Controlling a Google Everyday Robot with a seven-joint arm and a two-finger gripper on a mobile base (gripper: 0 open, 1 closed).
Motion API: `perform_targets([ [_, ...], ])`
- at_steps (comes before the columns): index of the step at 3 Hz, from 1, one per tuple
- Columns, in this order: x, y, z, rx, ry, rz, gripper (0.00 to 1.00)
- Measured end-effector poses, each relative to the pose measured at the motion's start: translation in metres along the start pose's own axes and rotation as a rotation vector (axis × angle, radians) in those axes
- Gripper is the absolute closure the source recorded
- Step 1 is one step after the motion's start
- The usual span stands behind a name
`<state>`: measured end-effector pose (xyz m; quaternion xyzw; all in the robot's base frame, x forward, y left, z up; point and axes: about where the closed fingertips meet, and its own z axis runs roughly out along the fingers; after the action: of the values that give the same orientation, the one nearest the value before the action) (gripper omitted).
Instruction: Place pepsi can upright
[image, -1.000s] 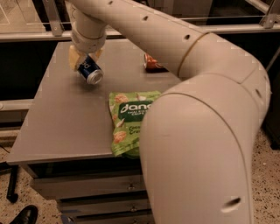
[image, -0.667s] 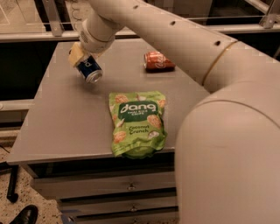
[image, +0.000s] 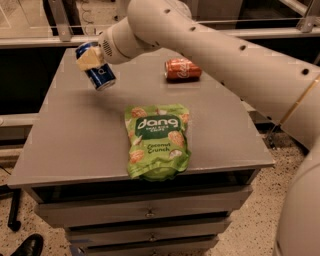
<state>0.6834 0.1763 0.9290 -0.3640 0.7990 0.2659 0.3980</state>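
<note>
One pepsi can (image: 102, 77), one red can (image: 183, 69), one bag (image: 156, 141), one end effector (image: 90, 59) over table (image: 70, 145).

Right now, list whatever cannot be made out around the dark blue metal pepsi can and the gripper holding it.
All in the camera view:
- The gripper grips the tilted dark blue metal pepsi can; its far finger is hidden behind the can.
- Orange-red soda can, lying on its side: lettering too small to read.
- White robot arm: cut off by the right edge.

Table (image: 75, 145), snack bag (image: 156, 142), orange can (image: 183, 69), fingers (image: 89, 59) above far-left.
</note>
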Motion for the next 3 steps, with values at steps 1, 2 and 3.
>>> perform_targets([
  [1,-0.0205,-0.0003,-0.0052,0.012,-0.086,-0.064,1.00],
  [2,-0.0199,0.0000,-0.0045,0.012,-0.083,-0.061,1.00],
  [3,-0.0190,-0.0006,-0.0115,0.018,-0.136,-0.110,1.00],
])
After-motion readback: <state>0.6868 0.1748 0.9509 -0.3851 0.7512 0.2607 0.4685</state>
